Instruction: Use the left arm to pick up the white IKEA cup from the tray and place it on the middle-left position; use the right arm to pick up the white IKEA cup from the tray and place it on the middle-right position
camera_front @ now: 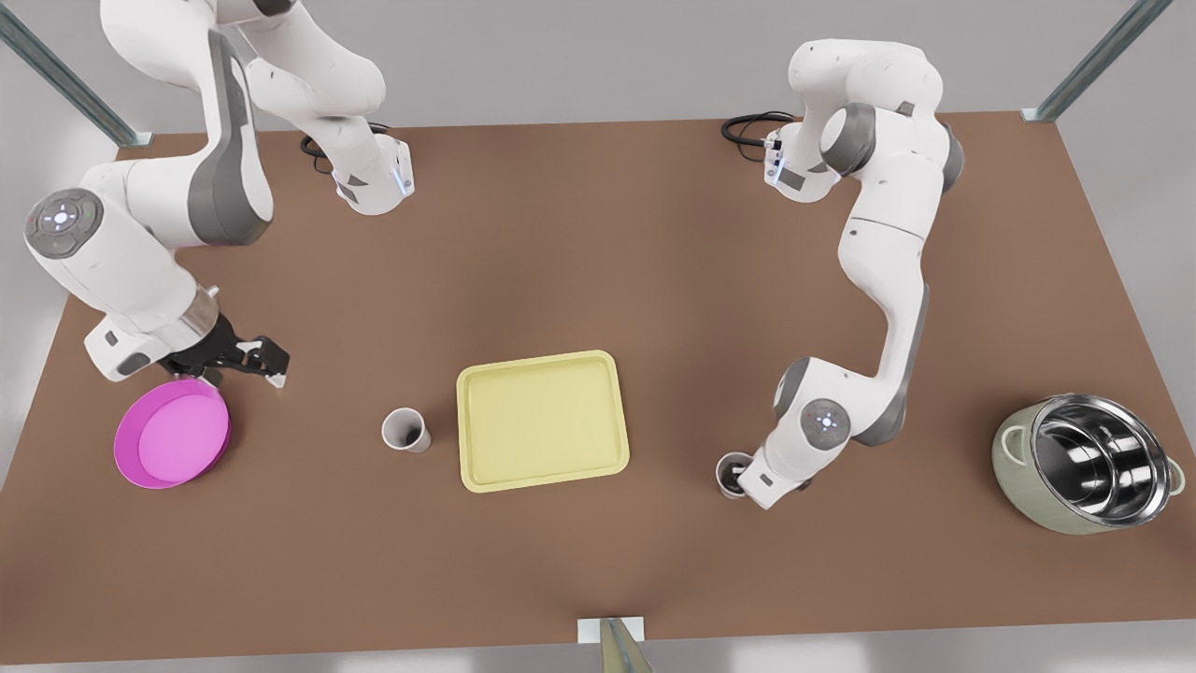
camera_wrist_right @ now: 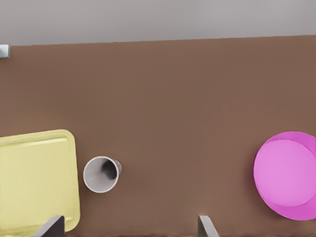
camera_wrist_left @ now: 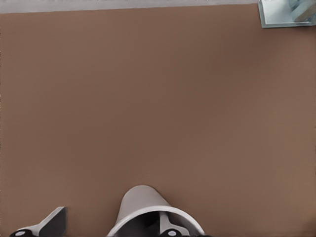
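Left jaws: seen at 4 o'clock of the tray [camera_front: 542, 421] in the front view, under the white wrist of the arm on that view's right, low over the desk [camera_front: 598, 234]. They are spread wide and nothing is clamped. In the left wrist view one finger [camera_wrist_left: 170, 230] is seen inside the mouth of the near cup [camera_wrist_left: 143, 210]. The other finger [camera_wrist_left: 49, 224] is held well clear of its wall.
Right jaws: seen at 9 o'clock of the tray in the front view, just beside the rim of the pink bowl [camera_front: 173, 437] at its 1 o'clock. They are opened wide and nothing is gripped. In the right wrist view one finger is seen over the tray's edge and the other above bare desk.
Near cup: stood upright on the desk at 4 o'clock of the tray, well apart from it [camera_front: 731, 467].
Second cup: stood upright on the desk just off the tray at its 9 o'clock [camera_front: 406, 431], between tray and pink bowl and apart from both sets of jaws.
Cup form: a plain white tapered beaker with a round open mouth and a shaded grey inside.
Tray: pale yellow, flat and matt, rectangular with rounded corners and a low raised rim.
Pot: grey-green outside with a mirror-bright steel lining, set at 3 o'clock of the tray [camera_front: 1089, 463].
Desk: a smooth, uniform brown surface.
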Controlling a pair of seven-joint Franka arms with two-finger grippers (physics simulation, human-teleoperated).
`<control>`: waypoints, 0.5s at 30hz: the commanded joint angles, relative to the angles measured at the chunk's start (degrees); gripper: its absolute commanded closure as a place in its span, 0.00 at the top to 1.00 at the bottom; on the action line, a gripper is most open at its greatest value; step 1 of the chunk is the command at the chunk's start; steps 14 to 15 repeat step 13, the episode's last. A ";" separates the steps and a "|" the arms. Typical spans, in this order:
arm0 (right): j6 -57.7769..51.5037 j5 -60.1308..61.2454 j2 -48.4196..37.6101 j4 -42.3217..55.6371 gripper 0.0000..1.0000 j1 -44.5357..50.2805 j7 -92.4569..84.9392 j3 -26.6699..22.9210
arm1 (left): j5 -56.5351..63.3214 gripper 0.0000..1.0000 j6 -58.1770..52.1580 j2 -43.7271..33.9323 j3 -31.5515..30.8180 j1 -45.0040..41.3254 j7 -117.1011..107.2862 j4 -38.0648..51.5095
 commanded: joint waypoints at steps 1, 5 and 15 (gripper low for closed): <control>-6.27 0.61 -0.74 -0.67 1.00 0.85 -8.77 0.11 | 1.37 1.00 -0.03 -0.54 -0.02 0.12 9.04 0.08; -5.48 0.79 -0.56 -0.67 1.00 0.85 -9.39 0.02 | -5.48 1.00 -38.59 -22.50 -1.25 2.04 6.31 0.69; -5.40 0.79 -0.47 -0.58 1.00 0.85 -9.48 0.11 | -11.90 1.00 -34.66 -34.38 -2.04 12.42 14.05 -9.06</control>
